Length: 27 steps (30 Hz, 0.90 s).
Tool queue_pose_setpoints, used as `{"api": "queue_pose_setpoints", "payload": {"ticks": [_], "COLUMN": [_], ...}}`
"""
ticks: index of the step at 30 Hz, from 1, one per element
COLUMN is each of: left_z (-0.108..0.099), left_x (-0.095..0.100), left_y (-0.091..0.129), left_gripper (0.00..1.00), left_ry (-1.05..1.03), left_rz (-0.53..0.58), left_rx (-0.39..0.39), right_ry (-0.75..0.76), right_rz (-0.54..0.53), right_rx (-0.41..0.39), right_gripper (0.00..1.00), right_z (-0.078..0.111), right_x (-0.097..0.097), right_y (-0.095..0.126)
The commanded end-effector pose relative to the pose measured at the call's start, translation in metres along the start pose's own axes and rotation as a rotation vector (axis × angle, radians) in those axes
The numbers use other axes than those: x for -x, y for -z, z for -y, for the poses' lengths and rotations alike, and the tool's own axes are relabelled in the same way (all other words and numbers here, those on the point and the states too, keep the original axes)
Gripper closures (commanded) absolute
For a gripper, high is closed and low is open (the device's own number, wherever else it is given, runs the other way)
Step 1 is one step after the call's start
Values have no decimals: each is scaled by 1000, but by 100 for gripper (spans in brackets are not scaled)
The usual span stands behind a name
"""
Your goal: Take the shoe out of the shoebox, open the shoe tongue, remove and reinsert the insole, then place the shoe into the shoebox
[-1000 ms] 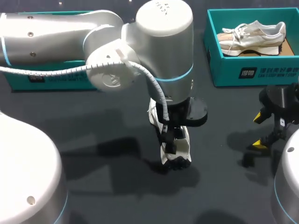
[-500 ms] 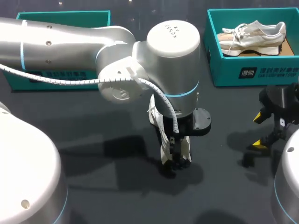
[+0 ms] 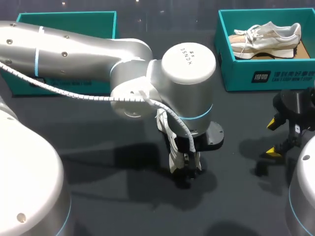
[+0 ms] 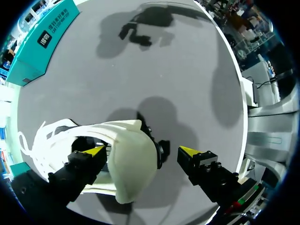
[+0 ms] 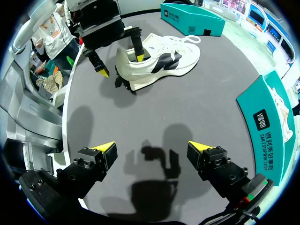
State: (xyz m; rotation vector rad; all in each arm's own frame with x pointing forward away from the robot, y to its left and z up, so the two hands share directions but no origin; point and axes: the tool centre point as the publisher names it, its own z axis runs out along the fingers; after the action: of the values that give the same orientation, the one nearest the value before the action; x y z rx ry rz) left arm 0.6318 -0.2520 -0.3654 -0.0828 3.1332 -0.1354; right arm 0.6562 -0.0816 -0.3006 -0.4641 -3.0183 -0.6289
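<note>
Dropped lower since a second ago, left end effector (image 4: pixel 141 151) straddles the heel of the shoe (image 4: pixel 133 171) at bench (image 3: pixel 98 152) centre, spread, one finger inside the collar. Right end effector (image 5: pixel 151 147) is spread, near right. Best to pinch the heel wall, not the insole edge.

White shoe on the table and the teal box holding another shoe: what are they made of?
White shoe with dark side patch: probably soft matte fabric or leather, with a lugged, rubbery sole. Teal shoebox: likely cardboard, with thin flat walls and a brown floor inside.
</note>
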Motion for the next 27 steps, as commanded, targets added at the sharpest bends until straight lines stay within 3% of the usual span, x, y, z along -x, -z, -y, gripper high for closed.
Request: {"api": "queue_pose_setpoints", "payload": {"ticks": [1, 7, 12, 13, 16, 19, 27], "left_z": [4, 4, 4, 4, 3, 2, -1], "left_x": [0, 2, 3, 3, 2, 1, -1], "left_y": [-8, -13, -17, -17, -18, -17, -13], "left_gripper": [3, 11, 29, 44, 67, 100, 100], "left_ry": [12, 32, 44, 46, 48, 47, 42], "left_rz": [6, 11, 15, 14, 7, -1, -9], "left_rx": [8, 18, 25, 26, 26, 25, 21], "right_ry": [-1, -1, -1, -1, -1, -1, -1], "right_rz": [3, 3, 3, 3, 3, 3, 3], "right_rx": [-2, -2, -2, -2, -2, -2, -2], "right_gripper": [0, 0, 0, 0, 0, 0, 0], "right_z": [0, 0, 0, 0, 0, 0, 0], "right_x": [-2, -2, -2, -2, -2, -2, -2], "right_y": [0, 0, 0, 0, 0, 0, 0]}}
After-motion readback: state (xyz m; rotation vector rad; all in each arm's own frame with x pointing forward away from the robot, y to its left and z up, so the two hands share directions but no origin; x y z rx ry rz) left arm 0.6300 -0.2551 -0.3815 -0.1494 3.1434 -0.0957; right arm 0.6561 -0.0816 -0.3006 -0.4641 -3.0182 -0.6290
